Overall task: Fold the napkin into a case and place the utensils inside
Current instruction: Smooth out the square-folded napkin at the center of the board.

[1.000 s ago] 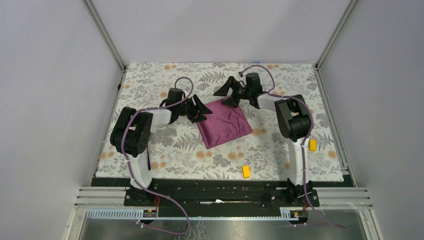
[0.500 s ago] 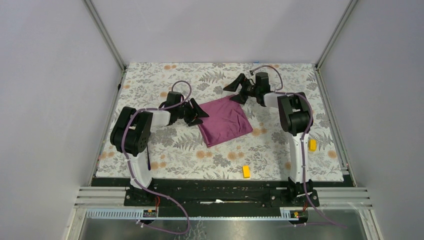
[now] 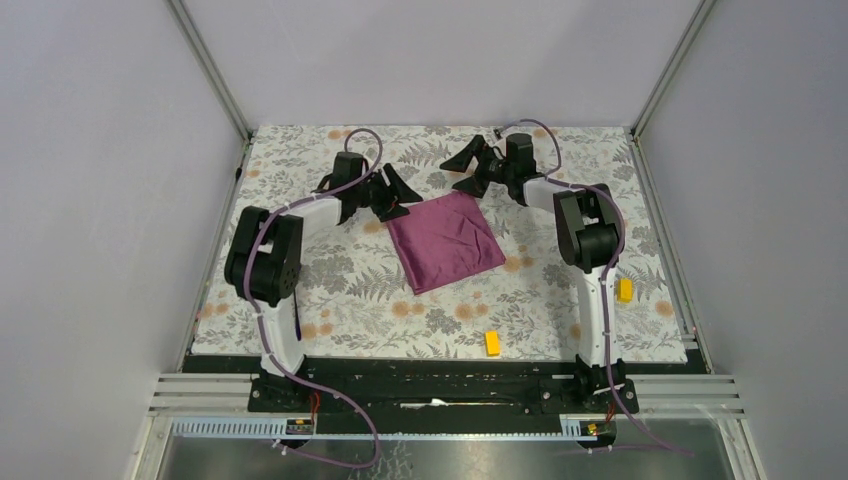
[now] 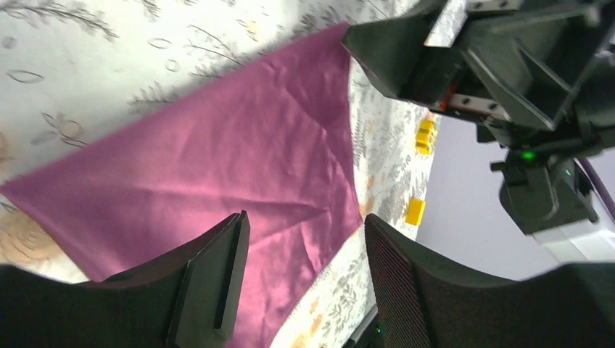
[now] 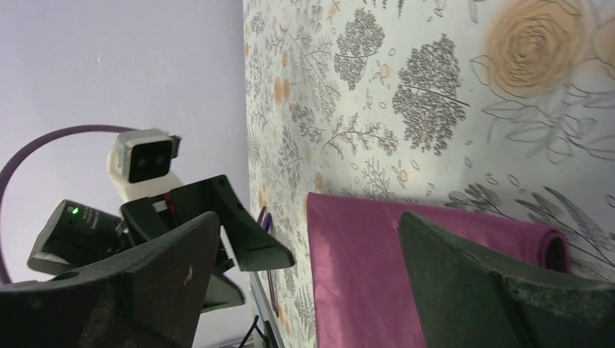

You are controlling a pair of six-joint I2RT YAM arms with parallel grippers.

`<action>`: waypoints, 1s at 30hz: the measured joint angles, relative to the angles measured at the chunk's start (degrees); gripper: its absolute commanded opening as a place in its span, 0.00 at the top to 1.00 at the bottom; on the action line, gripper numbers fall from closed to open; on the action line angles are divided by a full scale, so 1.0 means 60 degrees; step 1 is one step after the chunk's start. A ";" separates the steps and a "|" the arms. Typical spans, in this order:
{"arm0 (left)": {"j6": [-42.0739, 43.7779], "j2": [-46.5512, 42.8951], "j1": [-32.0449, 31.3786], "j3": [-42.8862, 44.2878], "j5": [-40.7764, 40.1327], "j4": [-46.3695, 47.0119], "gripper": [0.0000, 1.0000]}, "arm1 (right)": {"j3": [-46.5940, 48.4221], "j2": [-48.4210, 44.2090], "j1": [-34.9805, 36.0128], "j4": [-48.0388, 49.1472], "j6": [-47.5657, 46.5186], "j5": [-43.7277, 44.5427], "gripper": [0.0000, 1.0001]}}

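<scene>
The plum-purple napkin (image 3: 445,240) lies flat in a tilted squarish fold on the floral mat. It also shows in the left wrist view (image 4: 239,159) and the right wrist view (image 5: 377,275). My left gripper (image 3: 398,196) is open and empty, just beyond the napkin's far left corner (image 4: 303,225). My right gripper (image 3: 458,173) is open and empty over the far right corner (image 5: 308,217). The utensils, two dark purple sticks (image 5: 265,219), lie on the mat beyond the left gripper in the right wrist view. They are partly hidden in the top view.
Two small yellow blocks lie on the mat, one near the front edge (image 3: 492,343) and one at the right by the right arm (image 3: 625,290). Both show in the left wrist view (image 4: 415,210). Grey walls enclose the mat on three sides.
Both grippers have come off the napkin's far corners and moved toward the far side, jaws open. The napkin's far edge now lies flat and wider to the left.
</scene>
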 measured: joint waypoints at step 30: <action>0.1217 -0.1381 -0.1173 -0.1333 0.0270 -0.1151 0.32 | -0.1614 -0.2991 -0.0036 -0.3523 -0.2288 0.0087 0.11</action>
